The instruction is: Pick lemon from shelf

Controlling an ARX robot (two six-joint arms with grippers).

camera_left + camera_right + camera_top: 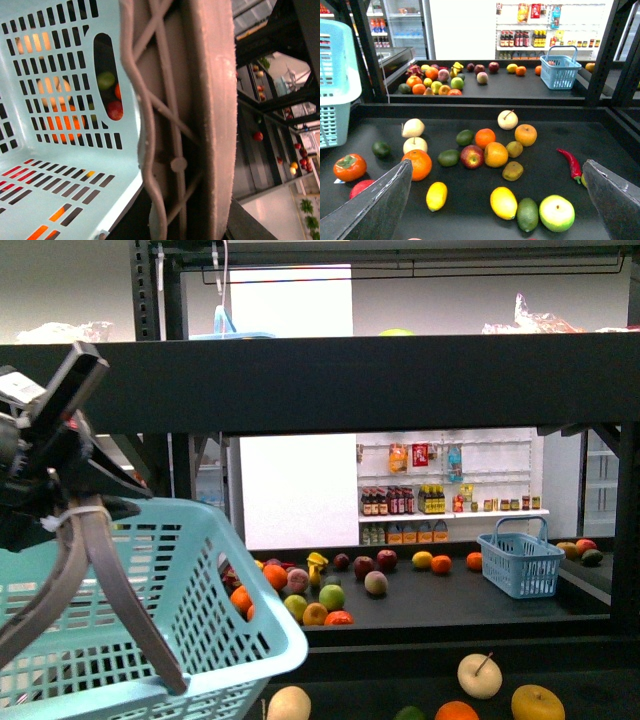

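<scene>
Two lemons lie on the black shelf deck (555,135) in the right wrist view: one (503,202) beside a green avocado, the other (436,195) apart from it. My right gripper (497,162) is open and empty above the deck, its fingers (375,205) wide on either side of the fruit. The shelf's dark beam (350,380) crosses the front view. My left gripper (55,475) is shut on the handle (100,560) of a light blue basket (200,580), held up at the left. The handle (200,125) fills the middle of the left wrist view.
Around the lemons lie an orange (417,164), a red apple (472,156), an avocado (527,214), a green-yellow apple (556,212), a red chili (569,162) and a persimmon (349,167). A small blue basket (560,71) stands on the farther deck among more fruit. Black posts (600,55) flank the deck.
</scene>
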